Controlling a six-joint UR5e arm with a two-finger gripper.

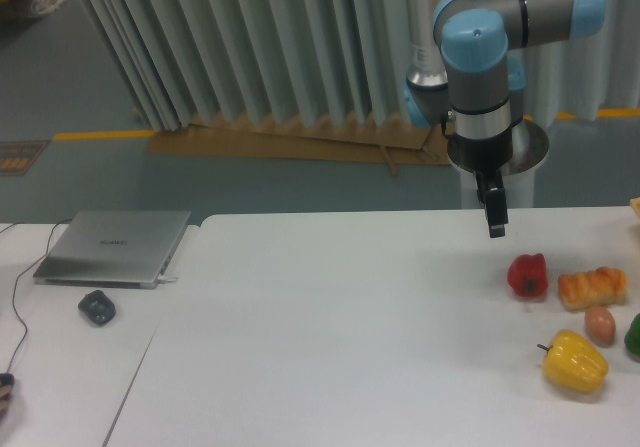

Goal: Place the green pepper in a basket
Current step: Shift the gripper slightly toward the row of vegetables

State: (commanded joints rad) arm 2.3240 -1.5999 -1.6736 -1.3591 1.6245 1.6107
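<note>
Arm: grey with blue joints, it reaches down from the upper right, wrist pointing straight down.
Pincer [496, 229]: it hangs above the white bench [340, 337], up and to the left of the red pepper, touching nothing. It shows edge-on as 1 dark narrow strip, so I cannot tell whether its fingers are apart or together; it holds nothing.
Green pepper [633, 334]: at the far right edge of the bench, cut off by the frame, only a dark green sliver visible. It lies just right of the potato and above-right of the yellow pepper.
Red pepper [527, 275]: on the bench, below and right of the pincer, just left of the bread.
Bread [593, 287]: a golden-brown piece, lying between the red pepper and the frame edge.
Potato [599, 323]: small, brownish-pink, probably a potato, just below the bread.
Yellow pepper [575, 361]: the nearest item, stem pointing left.
Laptop [113, 246]: closed, silver, at the far left on a separate bench.
Mouse [97, 307]: dark, just in front of the laptop.
</note>
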